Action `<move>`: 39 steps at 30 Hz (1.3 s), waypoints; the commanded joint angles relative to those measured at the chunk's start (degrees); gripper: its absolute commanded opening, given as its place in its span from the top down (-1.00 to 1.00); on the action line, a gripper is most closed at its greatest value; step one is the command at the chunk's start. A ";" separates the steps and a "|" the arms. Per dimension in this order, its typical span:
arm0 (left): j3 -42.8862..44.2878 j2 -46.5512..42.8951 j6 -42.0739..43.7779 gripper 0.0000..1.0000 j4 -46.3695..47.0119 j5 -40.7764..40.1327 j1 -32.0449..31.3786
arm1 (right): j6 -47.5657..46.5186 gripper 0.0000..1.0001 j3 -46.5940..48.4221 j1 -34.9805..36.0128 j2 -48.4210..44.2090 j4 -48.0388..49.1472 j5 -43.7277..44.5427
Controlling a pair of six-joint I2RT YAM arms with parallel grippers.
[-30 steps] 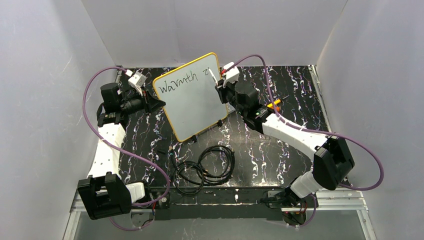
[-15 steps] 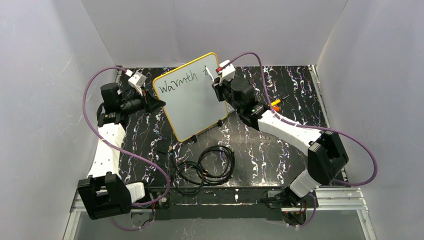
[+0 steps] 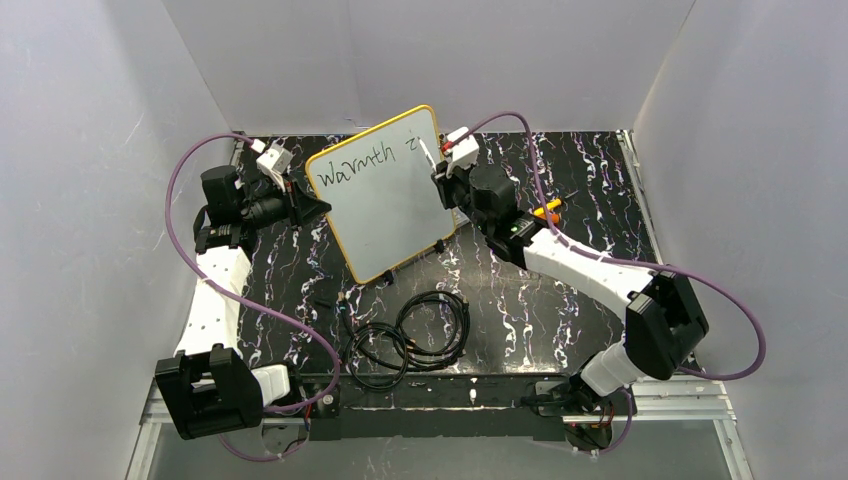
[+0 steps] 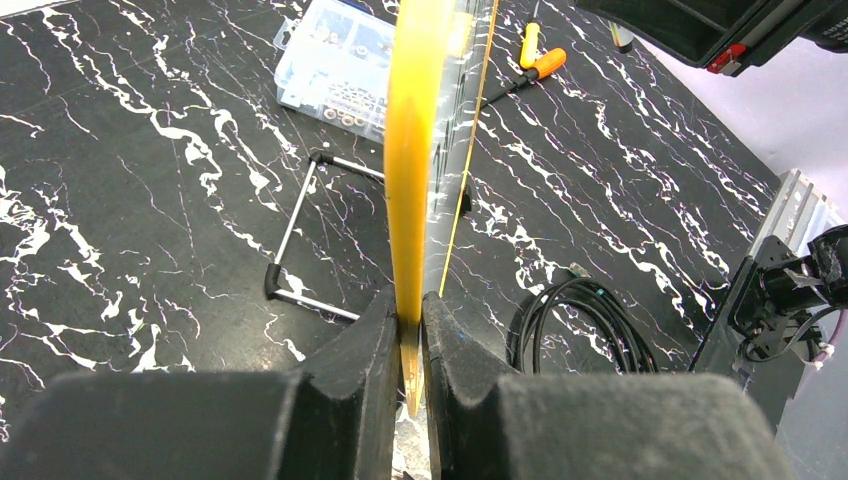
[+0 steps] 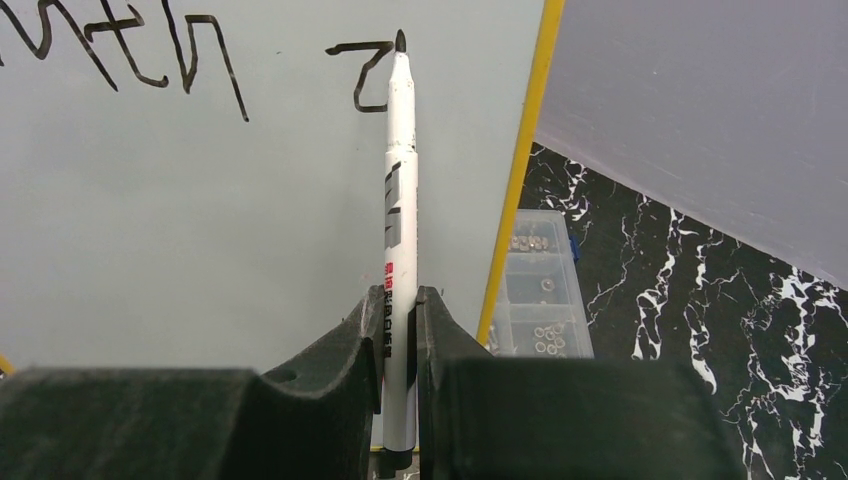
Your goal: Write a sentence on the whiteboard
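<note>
The whiteboard (image 3: 385, 195) with its yellow-orange frame stands tilted at the back middle of the table. It reads "Warmth" (image 3: 352, 166) in black, with a short unfinished stroke (image 3: 410, 146) to its right. My left gripper (image 3: 312, 208) is shut on the board's left frame edge (image 4: 410, 200). My right gripper (image 3: 440, 180) is shut on a white marker (image 5: 400, 210). The marker's black tip (image 5: 400, 40) sits at the top of the stroke (image 5: 362, 75) on the board (image 5: 200, 230).
Coiled black cables (image 3: 415, 335) lie on the table in front of the board. A clear plastic compartment box (image 4: 335, 65) and orange-handled screwdrivers (image 4: 535, 65) lie behind the board. The board's silver metal stand (image 4: 300, 230) rests on the marble-patterned table (image 3: 560, 290).
My right gripper moved the marker slightly up and left, then back down and right. The stroke after "Warmth" has grown slightly. The left arm has not moved.
</note>
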 commanded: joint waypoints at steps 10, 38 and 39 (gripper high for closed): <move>-0.31 -1.15 0.02 1.00 -3.48 1.24 -0.49 | -1.16 0.97 2.61 -0.01 0.81 1.90 1.56; -0.09 -1.06 -0.12 1.00 -3.47 1.50 -0.47 | 0.88 0.97 -1.99 -0.16 1.88 0.30 1.66; -0.11 -1.06 -0.08 1.00 -3.47 1.50 -0.53 | 0.81 0.97 -1.79 -0.10 1.87 0.59 1.77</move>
